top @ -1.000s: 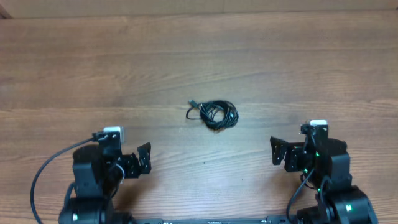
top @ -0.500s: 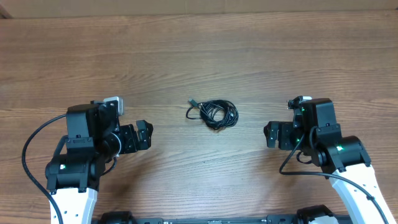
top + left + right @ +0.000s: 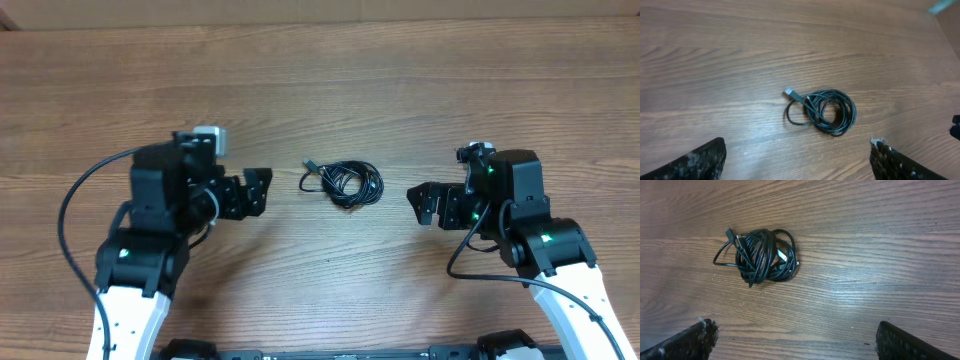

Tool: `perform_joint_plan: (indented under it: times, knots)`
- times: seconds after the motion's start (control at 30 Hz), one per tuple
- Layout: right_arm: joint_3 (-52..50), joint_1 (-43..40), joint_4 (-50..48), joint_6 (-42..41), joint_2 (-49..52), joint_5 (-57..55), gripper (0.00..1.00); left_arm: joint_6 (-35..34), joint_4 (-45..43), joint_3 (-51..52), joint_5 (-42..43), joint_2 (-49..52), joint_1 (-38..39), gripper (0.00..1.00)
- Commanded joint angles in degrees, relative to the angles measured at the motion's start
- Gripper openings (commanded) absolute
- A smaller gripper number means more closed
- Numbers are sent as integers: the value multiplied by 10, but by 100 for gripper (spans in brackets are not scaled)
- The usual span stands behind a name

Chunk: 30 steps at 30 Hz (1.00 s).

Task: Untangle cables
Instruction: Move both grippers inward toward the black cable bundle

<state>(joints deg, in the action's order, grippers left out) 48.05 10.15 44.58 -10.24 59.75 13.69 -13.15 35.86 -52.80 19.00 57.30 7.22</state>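
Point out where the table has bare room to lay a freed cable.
Bare: all the table beyond the cables; the gaps between them and the left gripper and right gripper. Crowded only at the near edge, under the arms.

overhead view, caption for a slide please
Open left gripper and right gripper flank coiled black cables on a wooden table.

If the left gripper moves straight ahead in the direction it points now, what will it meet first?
Probably the cables, coiled on the table directly ahead of the left gripper; nothing lies between. Its height is unclear, so it may pass over them.
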Motion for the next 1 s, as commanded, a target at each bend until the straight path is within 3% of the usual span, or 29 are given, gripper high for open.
perform_joint_plan:
  times: [0.0,0.1,0.13,0.27,0.4,0.5,0.6,0.97]
  knots:
    - [18,-3,-3,-20,-2,5,100,14,-5,-36,-17,62,45,89]
    - [18,-3,-1,-20,-2,5,100,30,60,-103,-67,128,70,88]
    - [18,-3,8,-34,-2,-14,100,54,124,-165,-122,171,88,88]
    - [18,-3,38,-80,-2,-92,100,59,205,-268,-182,246,126,89]
    - [18,-3,51,-80,-2,-96,100,53,152,-270,-156,293,167,93]
    - [18,-3,52,-80,-2,-96,100,46,82,-270,-83,355,195,92]
    - [18,-3,50,-80,-2,-96,100,46,26,-270,-85,409,226,90]
    - [18,-3,50,-80,-2,-96,100,37,2,-270,-84,511,277,73]
